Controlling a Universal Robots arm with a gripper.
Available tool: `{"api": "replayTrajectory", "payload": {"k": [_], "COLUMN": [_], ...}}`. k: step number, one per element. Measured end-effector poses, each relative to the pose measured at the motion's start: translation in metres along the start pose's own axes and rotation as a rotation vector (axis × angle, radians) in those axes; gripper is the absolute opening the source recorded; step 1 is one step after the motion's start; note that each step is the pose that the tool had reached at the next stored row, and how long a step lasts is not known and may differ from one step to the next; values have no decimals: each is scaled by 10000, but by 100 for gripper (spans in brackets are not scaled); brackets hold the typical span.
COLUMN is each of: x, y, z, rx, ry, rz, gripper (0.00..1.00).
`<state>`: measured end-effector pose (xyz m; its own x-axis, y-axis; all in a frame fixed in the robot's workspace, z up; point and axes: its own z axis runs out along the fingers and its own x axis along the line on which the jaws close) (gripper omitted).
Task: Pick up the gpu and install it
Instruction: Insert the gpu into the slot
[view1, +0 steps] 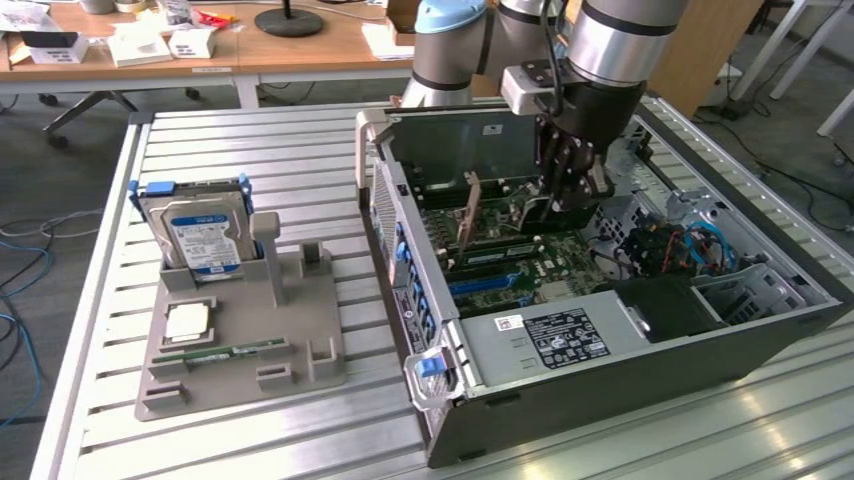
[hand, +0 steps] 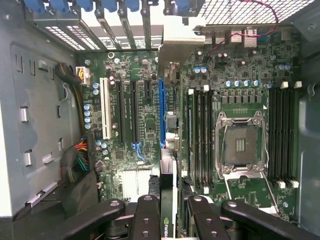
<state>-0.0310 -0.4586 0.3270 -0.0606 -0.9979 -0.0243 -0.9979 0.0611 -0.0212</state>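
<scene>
The gpu (view1: 469, 215) is a thin dark card standing on edge inside the open computer case (view1: 747, 340), above the motherboard (view1: 534, 265). My gripper (view1: 571, 195) reaches down into the case and is shut on the card's end. In the wrist view the gpu (hand: 167, 227) runs edge-on between my two fingers (hand: 147, 215), with my gripper (hand: 172, 220) closed around it. Its metal bracket (hand: 180, 37) is still short of the case's rear slot openings. The card lies along the blue expansion slot (hand: 161, 112); it is not seated yet.
A grey holder (view1: 240, 350) at the exterior view's left carries a hard drive (view1: 200, 235), a processor chip (view1: 187, 320) and a green memory stick (view1: 220, 355). The power supply (view1: 547, 335), cables (view1: 667, 250) and the case walls crowd the gripper.
</scene>
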Motion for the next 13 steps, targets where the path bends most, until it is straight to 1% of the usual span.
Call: {"api": "replayTrajectory", "payload": {"k": [7,13], "x": [0,1], "y": [0,1], "z": [2,54], "rx": [0,0], "ry": [0,0], "rz": [-1,-1], "gripper": [26,26]}}
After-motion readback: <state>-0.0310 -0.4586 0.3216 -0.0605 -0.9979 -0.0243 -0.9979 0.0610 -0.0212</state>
